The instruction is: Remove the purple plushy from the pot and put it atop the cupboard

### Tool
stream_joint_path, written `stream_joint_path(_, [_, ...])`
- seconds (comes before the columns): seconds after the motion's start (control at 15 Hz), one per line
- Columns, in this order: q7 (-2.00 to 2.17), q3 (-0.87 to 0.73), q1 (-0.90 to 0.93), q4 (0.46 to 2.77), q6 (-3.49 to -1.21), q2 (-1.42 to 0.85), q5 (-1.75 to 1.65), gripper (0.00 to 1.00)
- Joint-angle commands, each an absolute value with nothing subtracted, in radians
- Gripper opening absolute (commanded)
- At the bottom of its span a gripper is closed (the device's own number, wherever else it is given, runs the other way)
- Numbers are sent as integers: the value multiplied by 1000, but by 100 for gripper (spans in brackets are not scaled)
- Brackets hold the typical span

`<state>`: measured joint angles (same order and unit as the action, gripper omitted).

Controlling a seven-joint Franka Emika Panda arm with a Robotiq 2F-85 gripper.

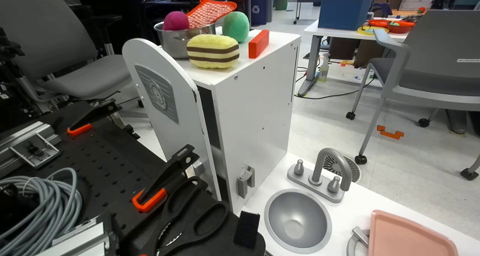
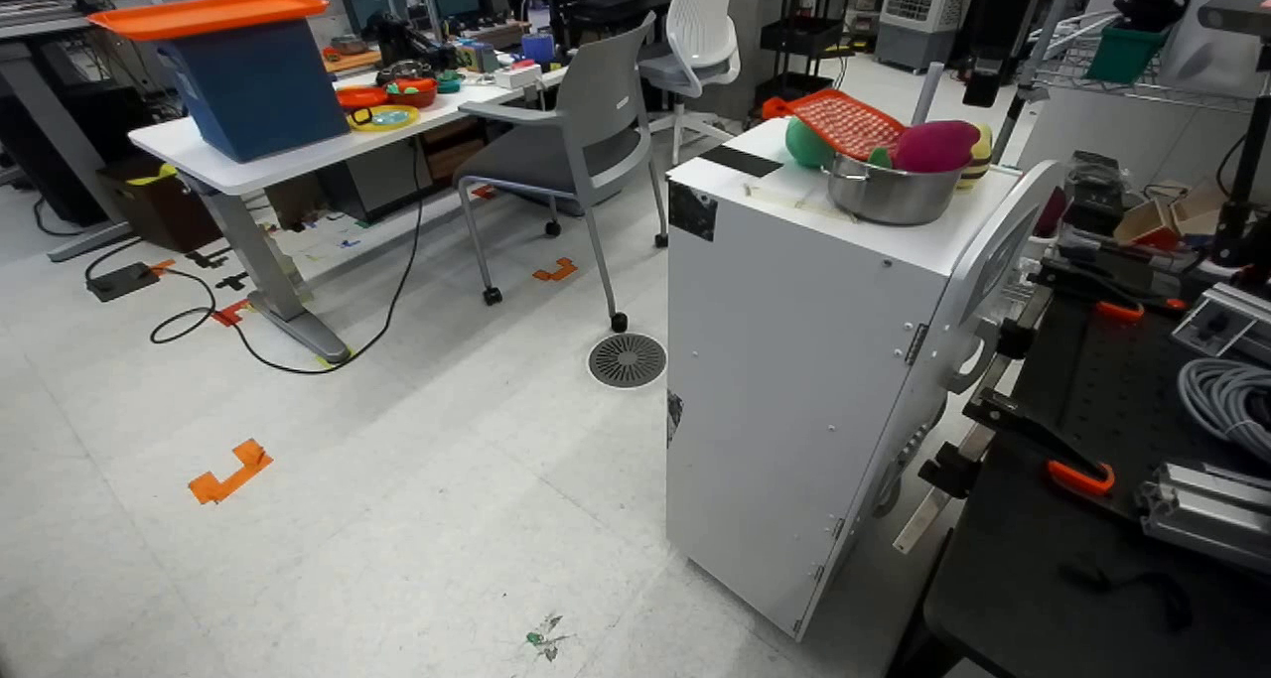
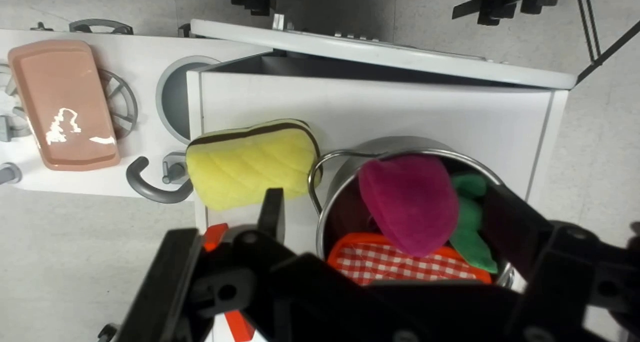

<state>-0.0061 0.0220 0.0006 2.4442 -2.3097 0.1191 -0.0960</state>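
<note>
The purple plushy (image 3: pixel 410 202) — rounded, soft-looking, magenta — sits in the metal pot (image 2: pixel 889 200) atop the cupboard (image 2: pixel 784 390), near the edge farthest from the sink (image 1: pixel 298 207). Its underside is hidden; a green item (image 3: pixel 469 227) beside it is hard to make out. In the wrist view, the gripper (image 3: pixel 386 202) has fingers spread wide, one covering part of the rim.

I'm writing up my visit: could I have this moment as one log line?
claw: open, empty | purple plushy: in pot | pot: atop cupboard | yellow plush: beside pot | removal: pending
</note>
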Motion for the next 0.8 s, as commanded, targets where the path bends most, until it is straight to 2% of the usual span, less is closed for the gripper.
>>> stream_joint_path(0.0, [15,26,6,2413,-2308,82,-109,100])
stream_joint_path(0.73, [-4,55,38,2353,-2347,6,-144,100])
